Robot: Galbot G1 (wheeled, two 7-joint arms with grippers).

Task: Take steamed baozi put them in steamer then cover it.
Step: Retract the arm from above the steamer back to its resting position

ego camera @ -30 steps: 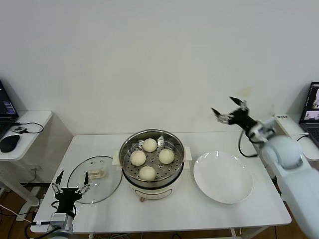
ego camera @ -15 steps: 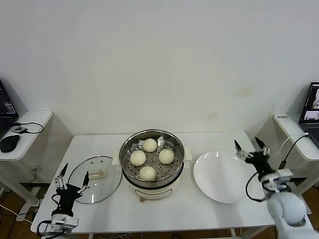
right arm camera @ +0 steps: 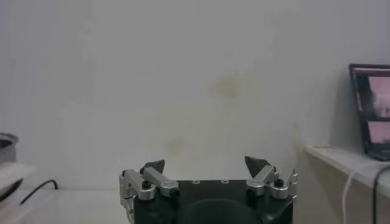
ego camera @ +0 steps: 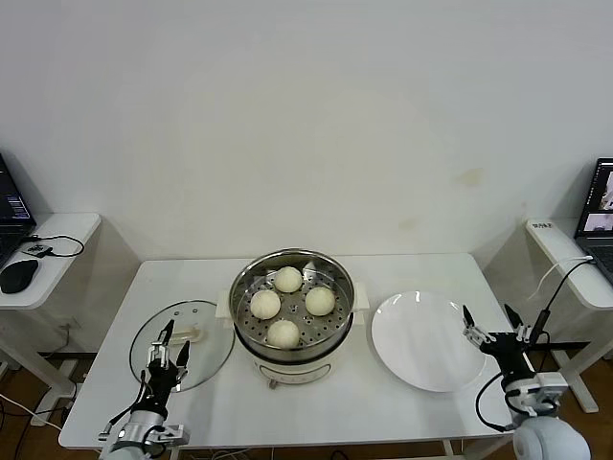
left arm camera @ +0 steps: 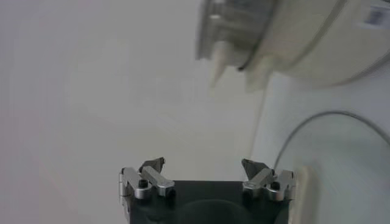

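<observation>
Several cream-white baozi [ego camera: 287, 306] lie on the perforated tray inside the shiny steamer [ego camera: 291, 344] at the table's middle. The glass cover [ego camera: 198, 362] with its cream handle [ego camera: 188, 334] lies flat on the table left of the steamer. My left gripper [ego camera: 169, 351] is open and empty, over the cover's near edge, just short of the handle; the left wrist view shows its spread fingertips [left arm camera: 152, 165], the cover's rim [left arm camera: 304, 128] and the steamer's base [left arm camera: 317, 42]. My right gripper [ego camera: 493, 326] is open and empty, well above the table's right edge beside the plate; it also shows in the right wrist view [right arm camera: 205, 164].
An empty white plate [ego camera: 428, 340] lies right of the steamer. A side table [ego camera: 57, 235] with a mouse and cables stands at the left. A shelf with a laptop [ego camera: 601, 206] stands at the right. The white table's front edge [ego camera: 316, 436] runs between my two arms.
My right arm has dropped from high at the back right to above the table's right edge. My left gripper has moved right and forward over the cover's near edge.
</observation>
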